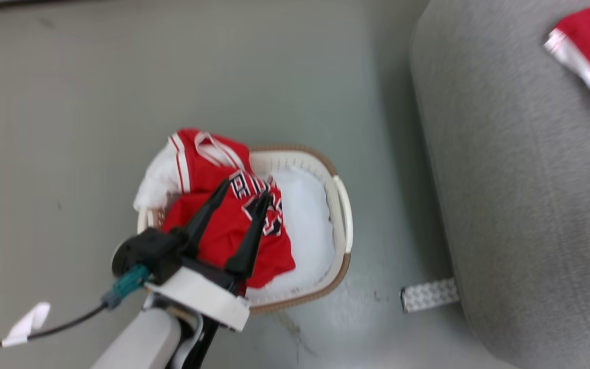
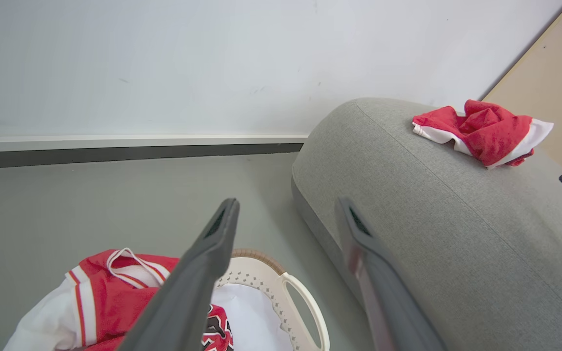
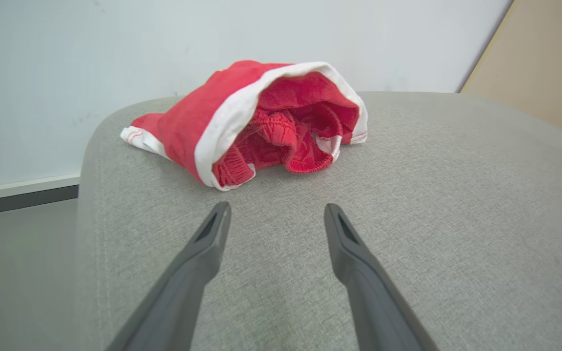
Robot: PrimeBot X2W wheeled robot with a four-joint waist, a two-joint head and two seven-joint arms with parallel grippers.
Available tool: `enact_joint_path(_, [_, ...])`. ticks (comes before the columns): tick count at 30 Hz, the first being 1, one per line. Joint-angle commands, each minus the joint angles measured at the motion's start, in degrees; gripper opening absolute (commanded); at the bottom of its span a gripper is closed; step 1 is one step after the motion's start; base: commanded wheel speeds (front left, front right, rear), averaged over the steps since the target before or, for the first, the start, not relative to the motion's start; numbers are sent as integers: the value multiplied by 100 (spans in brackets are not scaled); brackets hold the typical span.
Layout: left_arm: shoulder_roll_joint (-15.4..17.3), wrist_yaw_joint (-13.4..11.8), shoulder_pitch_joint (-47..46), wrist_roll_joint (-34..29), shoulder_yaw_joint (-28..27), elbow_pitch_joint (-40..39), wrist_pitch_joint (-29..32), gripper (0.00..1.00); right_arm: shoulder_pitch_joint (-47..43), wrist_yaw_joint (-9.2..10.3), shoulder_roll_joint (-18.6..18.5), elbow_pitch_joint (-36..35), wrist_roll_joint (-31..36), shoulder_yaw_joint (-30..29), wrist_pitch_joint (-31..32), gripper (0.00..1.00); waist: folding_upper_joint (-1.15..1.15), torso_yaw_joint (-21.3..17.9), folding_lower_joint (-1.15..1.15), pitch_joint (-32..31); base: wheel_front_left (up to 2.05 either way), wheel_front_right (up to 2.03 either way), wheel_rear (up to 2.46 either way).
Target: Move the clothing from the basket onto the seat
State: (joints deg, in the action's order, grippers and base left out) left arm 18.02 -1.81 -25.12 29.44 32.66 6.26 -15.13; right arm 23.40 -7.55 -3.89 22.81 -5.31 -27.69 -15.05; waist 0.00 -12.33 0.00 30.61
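The white basket with a brown rim stands on the floor left of the grey seat. A red jersey with white trim and black lettering lies heaped in its left half and spills over the rim. My left gripper hovers over that jersey, open and empty. In the left wrist view its fingers spread above the jersey and the basket. A second red garment lies crumpled on the seat. My right gripper is open just short of it, holding nothing.
A flat white pad lines the basket's right half. A small textured plate lies on the floor at the seat's base. A cable with a white tag trails from my left wrist. A wall with a skirting board stands behind.
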Motion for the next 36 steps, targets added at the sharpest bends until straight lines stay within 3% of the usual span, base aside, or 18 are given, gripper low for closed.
enact_joint_path(1, [-5, -4, 136, -7, -39, 34, 1, 100, -153, 12, 1, -53, 68, 43, -16, 100, 0, -47, 0, -540, 0, 0, 0])
enact_joint_path(6, [-227, 65, 772, -165, -503, 182, -1, 100, -919, 12, 87, -633, 148, 585, -16, 100, 0, 98, 0, -1350, 0, 0, 0])
enact_joint_path(12, [-574, 218, 1561, -439, -1205, 301, -2, 100, -1726, 12, 87, -1133, 143, 1228, -9, 100, 0, 565, 0, -2180, 0, 0, 0])
enact_joint_path(20, [-961, 438, 2528, -906, -2106, 405, -1, 100, -2312, 12, 92, -1262, 20, 2047, -8, 100, 0, 1054, 0, -2961, 0, 0, 0])
enact_joint_path(28, [-1253, 661, 3030, -1305, -2680, 380, -2, 100, -2540, 13, 92, -1159, -189, 2396, -7, 100, 0, 1309, 0, -3275, 0, 0, 0])
enact_joint_path(36, [-1397, 826, 3113, -1492, -2949, 383, -2, 100, -2603, 13, 93, -1116, -274, 2565, -7, 100, 0, 1281, 0, -3323, 0, 0, 0])
